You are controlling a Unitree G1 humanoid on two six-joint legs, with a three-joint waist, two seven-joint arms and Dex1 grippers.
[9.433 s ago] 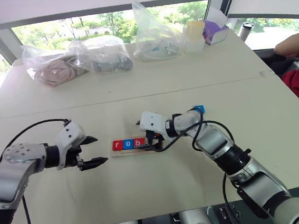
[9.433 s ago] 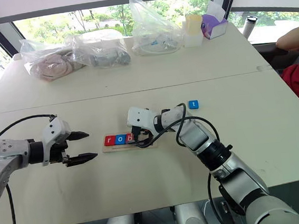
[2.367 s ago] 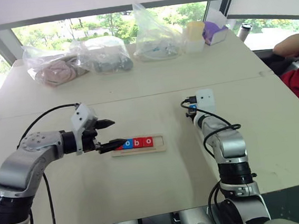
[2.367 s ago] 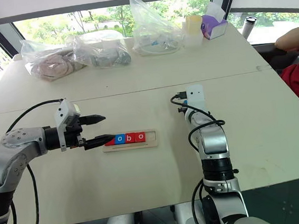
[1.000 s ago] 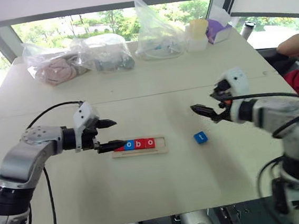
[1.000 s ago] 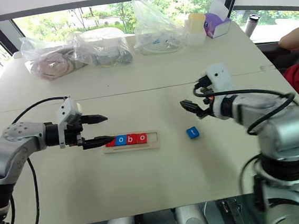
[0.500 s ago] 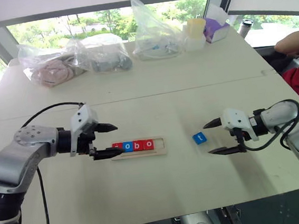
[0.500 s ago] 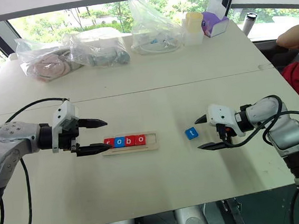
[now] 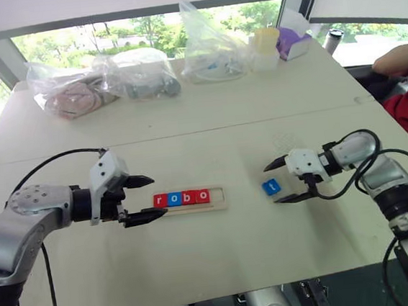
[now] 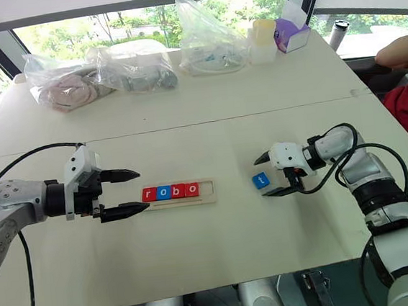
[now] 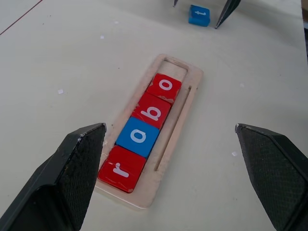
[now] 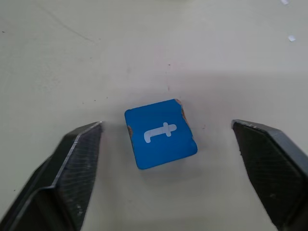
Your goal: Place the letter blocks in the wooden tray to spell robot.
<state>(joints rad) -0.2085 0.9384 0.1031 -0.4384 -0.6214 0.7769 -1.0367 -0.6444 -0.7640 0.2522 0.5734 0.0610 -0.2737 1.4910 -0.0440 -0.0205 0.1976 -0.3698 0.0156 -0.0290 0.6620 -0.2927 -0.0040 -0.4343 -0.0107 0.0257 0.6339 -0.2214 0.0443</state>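
- On a pale table [image 9: 221, 260], a tray [image 9: 219, 201] lay in front of the robot, with four blocks in it reading r, o, b, o from its left end; the slot at its right end was empty.
- The fifth block, a blue t [image 9: 271, 187], lay flat on the table to the right of the tray, well apart from it.
- The right gripper [image 9: 282, 181] sat low at the t with its jaws spread, one finger on each side and neither touching; it held nothing.
- The left gripper [image 9: 144, 198] hovered just off the tray's left end, jaws wide and empty.
- The t looked small, rigid and light, with a smooth glossy face that could slip.
- Being thin and flat on the table, it would best be pinched across two opposite side edges, fingertips low against the table.
- Bags [image 9: 138, 72] and a cup [image 9: 266, 47] stood along the far edge.
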